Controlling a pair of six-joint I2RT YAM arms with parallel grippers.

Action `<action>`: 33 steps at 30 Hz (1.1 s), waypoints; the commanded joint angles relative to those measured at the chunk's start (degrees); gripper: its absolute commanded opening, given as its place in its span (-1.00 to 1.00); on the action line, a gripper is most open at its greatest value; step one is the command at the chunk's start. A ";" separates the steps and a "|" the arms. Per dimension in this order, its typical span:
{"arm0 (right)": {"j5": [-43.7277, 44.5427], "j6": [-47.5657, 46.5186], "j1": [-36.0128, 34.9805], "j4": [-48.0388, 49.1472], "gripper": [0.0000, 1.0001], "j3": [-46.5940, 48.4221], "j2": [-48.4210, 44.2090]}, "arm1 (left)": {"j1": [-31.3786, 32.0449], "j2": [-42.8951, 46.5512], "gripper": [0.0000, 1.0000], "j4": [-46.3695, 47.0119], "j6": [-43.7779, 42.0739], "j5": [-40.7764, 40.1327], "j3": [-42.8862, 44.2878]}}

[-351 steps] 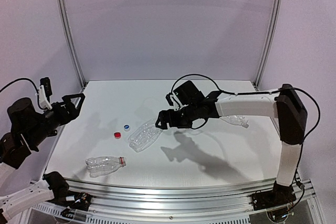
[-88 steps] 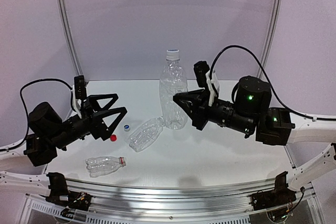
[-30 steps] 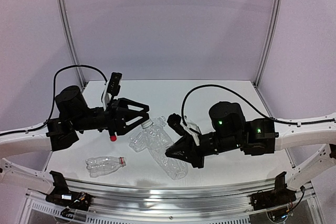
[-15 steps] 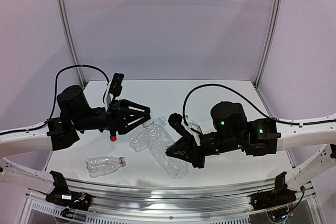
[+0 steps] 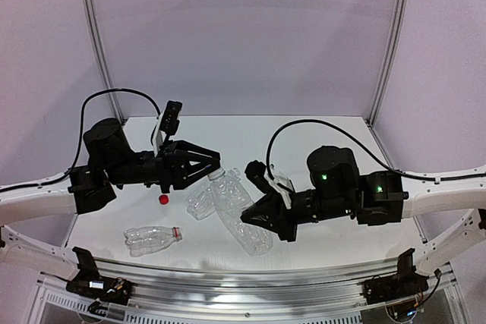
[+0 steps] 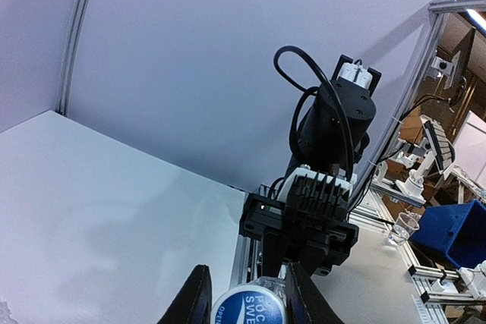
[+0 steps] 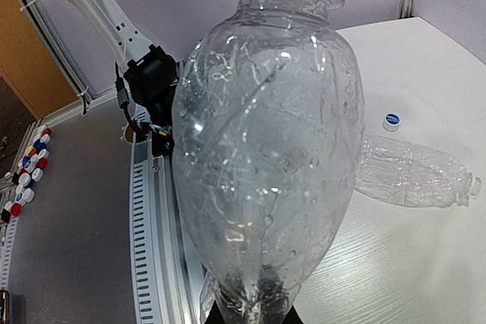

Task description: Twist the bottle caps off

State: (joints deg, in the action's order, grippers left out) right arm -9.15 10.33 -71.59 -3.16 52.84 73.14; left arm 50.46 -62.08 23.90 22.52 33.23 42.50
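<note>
A clear plastic bottle (image 5: 241,218) is held tilted above the white table (image 5: 319,134), its base low and toward the near edge, its neck raised toward the left. The base is pinched by the right gripper (image 5: 249,223), whose fingers are closed on the crumpled bottom, as seen in the right wrist view.

The bottle's screw cap (image 6: 249,306), white with a blue printed top, is set between the two fingers of the left gripper (image 5: 215,166). In the left wrist view the fingers (image 6: 194,301) are seen pressed against either side of the cap, so the gripper is closed on it. The cap is seated on the neck.

A red cap (image 5: 163,199) is found loose on the table, just below the left gripper. A blue-topped cap (image 7: 392,121) is seen lying on the table in the right wrist view, near a second bottle (image 5: 196,201), which lies on its side without a cap behind the held one. A third bottle (image 5: 152,238), with a red neck ring, lies on its side near the front left edge, well apart from both grippers.
</note>
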 commanded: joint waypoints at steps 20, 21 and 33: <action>3.03 -0.12 -0.57 0.59 -1.00 0.12 -0.80 | 1.31 -0.76 -0.83 -1.62 0.42 1.04 1.57; 3.42 -0.12 -0.57 0.36 -1.00 0.13 -0.72 | 1.31 -0.76 -0.84 -1.70 0.68 0.42 1.61; 32.90 4.27 -2.60 -12.58 -1.00 11.13 12.64 | 8.37 -5.43 -0.74 -11.19 11.80 -38.36 4.11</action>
State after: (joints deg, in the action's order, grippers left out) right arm 8.47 11.86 -72.73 -8.45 58.94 79.37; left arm 54.78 -63.99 18.37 28.82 10.31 43.86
